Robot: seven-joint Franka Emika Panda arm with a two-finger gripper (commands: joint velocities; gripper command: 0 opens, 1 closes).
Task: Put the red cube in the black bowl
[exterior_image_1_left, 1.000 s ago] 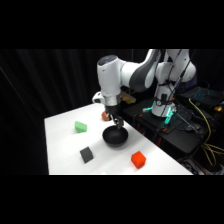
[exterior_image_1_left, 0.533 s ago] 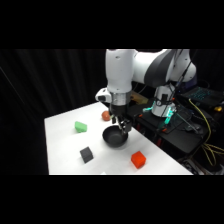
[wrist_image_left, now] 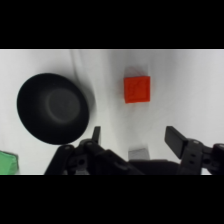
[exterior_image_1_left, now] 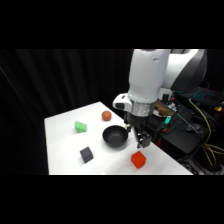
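**Red cube: grasp assessment, not yet taken up**

Red cube (exterior_image_1_left: 138,159) located near the front edge of the surface (exterior_image_1_left: 65,135), toward the right corner, resting flat and clear of all else. Black bowl (exterior_image_1_left: 114,136) set just behind and to the left, apart from the cube, empty. Gripper (wrist_image_left: 134,137) held above the surface between bowl and cube; fingers (wrist_image_left: 174,140) spread wide, gripping nothing, cube lying beyond the tips in the wrist view.

Judged rigid and light: sharp edges, flat faces, no give expected. Finish looks smooth, so moderately slippery. Not fragile. Best hold: 2 opposite vertical faces, pinched at mid-height, fingers square to them; a corner grip likely to twist it out.

Also present: green block (exterior_image_1_left: 80,127), dark grey block (exterior_image_1_left: 86,154), orange ball (exterior_image_1_left: 106,116).
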